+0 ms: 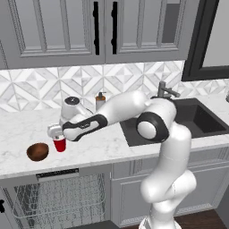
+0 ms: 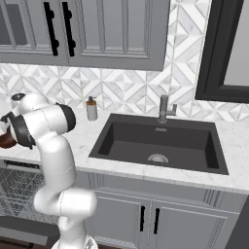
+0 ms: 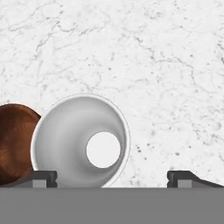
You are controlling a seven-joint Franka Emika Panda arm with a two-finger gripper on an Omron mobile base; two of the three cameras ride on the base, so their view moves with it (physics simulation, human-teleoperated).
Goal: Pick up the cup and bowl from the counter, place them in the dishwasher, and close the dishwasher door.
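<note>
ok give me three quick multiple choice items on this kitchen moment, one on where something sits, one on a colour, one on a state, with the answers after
1. Where does the small round dark brown wooden-looking bowl sit?
A. in the dark sink
B. on the white marble-look counter, beside the small red tapered plastic cup
C. in the grey wire rack

2. What colour is the inside of the cup?
A. white
B. black
C. red

3. How does the dishwasher stand?
A. shut
B. open, rack empty
C. open, rack holding the bowl

Answers:
1 B, the left base view shows bowl and cup side by side on the counter.
2 A, the hand view looks straight down into a white inside.
3 B, the wire rack shows below the counter with nothing in it.
</note>
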